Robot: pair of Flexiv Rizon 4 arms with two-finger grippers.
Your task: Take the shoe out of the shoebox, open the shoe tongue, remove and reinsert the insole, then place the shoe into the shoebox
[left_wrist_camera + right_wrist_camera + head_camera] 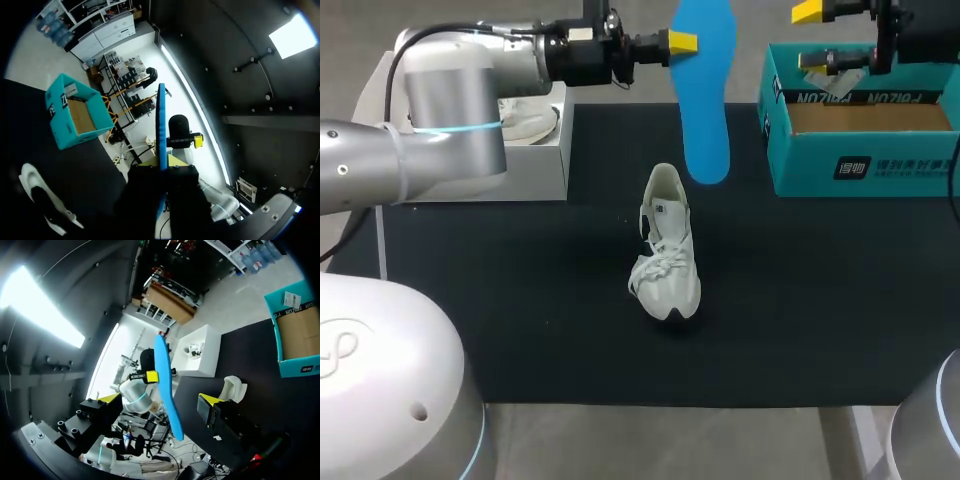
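A white shoe (665, 250) stands on the black mat (520, 300), toe toward me. Above and behind it hangs a blue insole (705, 90), held near its middle in my left gripper (682, 42), which is shut on it. The left wrist view shows the insole (162, 125) edge-on between that gripper's (162, 172) fingers, with the shoe (40, 195) and teal shoebox (75, 110) below. My right gripper (830, 30) hovers open over the empty shoebox (860, 150). From the right wrist, the insole (167, 390) is ahead of the wide-open right gripper (159, 402), apart from it.
A white box (535, 140) with a white object on it stands at the mat's back left, under my left arm. The shoebox sits at the back right. The mat's front edge runs close to the robot base.
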